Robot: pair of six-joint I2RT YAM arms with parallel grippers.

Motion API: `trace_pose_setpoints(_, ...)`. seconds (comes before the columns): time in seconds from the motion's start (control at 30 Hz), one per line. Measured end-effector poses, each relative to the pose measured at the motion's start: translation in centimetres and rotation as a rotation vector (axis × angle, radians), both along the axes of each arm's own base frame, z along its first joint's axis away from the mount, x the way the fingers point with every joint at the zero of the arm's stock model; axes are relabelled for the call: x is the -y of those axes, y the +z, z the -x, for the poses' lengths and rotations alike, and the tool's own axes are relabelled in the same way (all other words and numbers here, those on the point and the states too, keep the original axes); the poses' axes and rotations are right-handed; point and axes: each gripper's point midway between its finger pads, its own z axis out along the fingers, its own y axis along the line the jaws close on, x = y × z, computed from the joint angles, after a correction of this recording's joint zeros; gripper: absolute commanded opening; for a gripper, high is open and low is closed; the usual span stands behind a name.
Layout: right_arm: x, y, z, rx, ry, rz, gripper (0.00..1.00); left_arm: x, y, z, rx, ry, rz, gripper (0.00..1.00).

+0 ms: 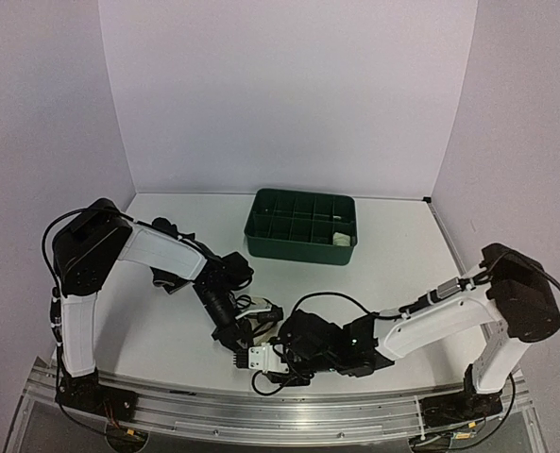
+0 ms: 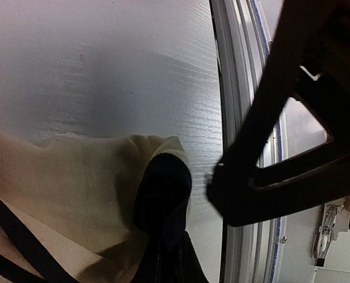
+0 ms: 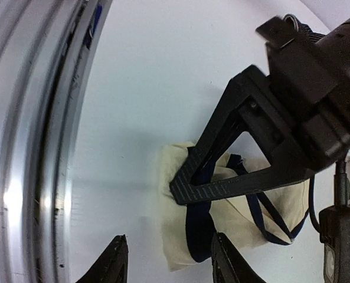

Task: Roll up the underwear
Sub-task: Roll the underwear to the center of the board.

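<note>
One underwear (image 3: 172,236), partly hidden; left gripper (image 3: 179,191) pinches it; right gripper (image 3: 170,262) half-open.

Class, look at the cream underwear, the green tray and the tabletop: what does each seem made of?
Underwear: soft matte cloth; it creases and bunches. Tray: likely moulded plastic; rigid thin dividers. Tabletop: white, perhaps laminate; fine grain lines, soft sheen.

Soft, even light; rail (image 3: 21,147) glares, underwear (image 2: 74,188) blurs close up, shadows faint.
</note>
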Motion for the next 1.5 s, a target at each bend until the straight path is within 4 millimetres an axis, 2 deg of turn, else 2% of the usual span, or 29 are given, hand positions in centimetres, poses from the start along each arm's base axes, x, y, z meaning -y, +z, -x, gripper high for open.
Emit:
trace_pose_setpoints(0.1, 0.1, -1.7, -0.9, 0.055, 0.017, 0.062, 0.44, -0.2, -0.1, 0.1, -0.018, 0.006, -0.008, 0.00)
trace_pose_setpoints(0.2, 0.0, -2.8, -1.7, 0.084, 0.020, 0.093, 0.39, -0.3, -0.1, 0.1, -0.034, 0.013, -0.010, 0.00)
trace_pose_setpoints(0.37, -1.2, -3.0, -2.9, 0.123, 0.017, 0.093, 0.16, -0.4, -0.5, 0.1, -0.058, 0.020, -0.013, 0.00)
trace_pose_setpoints(0.47, -1.1, -3.3, -3.0, 0.126, 0.017, 0.101, 0.02, -0.3, -0.4, -0.2, -0.058, 0.024, -0.014, 0.00)
trace_pose_setpoints(0.5, -1.1, -3.4, -3.0, 0.127, 0.017, 0.102, 0.00, -0.3, -0.4, -0.3, -0.057, 0.025, -0.014, 0.03)
trace_pose_setpoints(0.6, -1.1, -3.5, -3.1, 0.121, 0.007, 0.102, 0.00, -0.3, -0.4, -0.4, -0.055, 0.027, -0.014, 0.39)
trace_pose_setpoints(0.67, -1.0, -3.6, -3.0, 0.095, -0.008, 0.097, 0.00, -0.4, -0.2, -0.6, -0.063, 0.036, -0.011, 0.51)
trace_pose_setpoints(0.73, -0.9, -3.7, -3.0, 0.036, -0.034, 0.081, 0.00, -0.4, 0.5, -0.8, -0.079, 0.052, 0.006, 0.55)
trace_pose_setpoints(0.83, -0.7, -3.7, -3.4, -0.106, -0.080, 0.048, 0.00, -1.3, 2.2, -2.8, -0.012, 0.089, 0.060, 0.57)
trace_pose_setpoints(0.97, -0.2, -3.6, -3.9, -0.340, -0.164, 0.010, 0.00, -3.5, 5.3, -5.6, 0.161, 0.137, 0.149, 0.57)
trace_pose_setpoints(1.07, 0.1, -3.6, -4.2, -0.521, -0.225, -0.003, 0.00, -4.6, 6.4, -6.0, 0.311, 0.106, 0.195, 0.58)
trace_pose_setpoints(1.23, -0.7, -3.6, -4.8, -0.822, -0.301, -0.033, 0.00, -5.1, 5.5, -4.0, 0.545, -0.035, 0.233, 0.64)
trace_pose_setpoints(1.4, -0.5, -3.6, -5.0, -1.033, -0.350, -0.053, 0.00, -2.2, 4.3, -1.5, 0.761, -0.229, 0.286, 0.65)
trace_pose_setpoints(1.5, -0.2, -3.6, -5.0, -1.099, -0.369, -0.054, 0.00, -0.8, 3.1, -2.4, 0.821, -0.252, 0.265, 0.59)
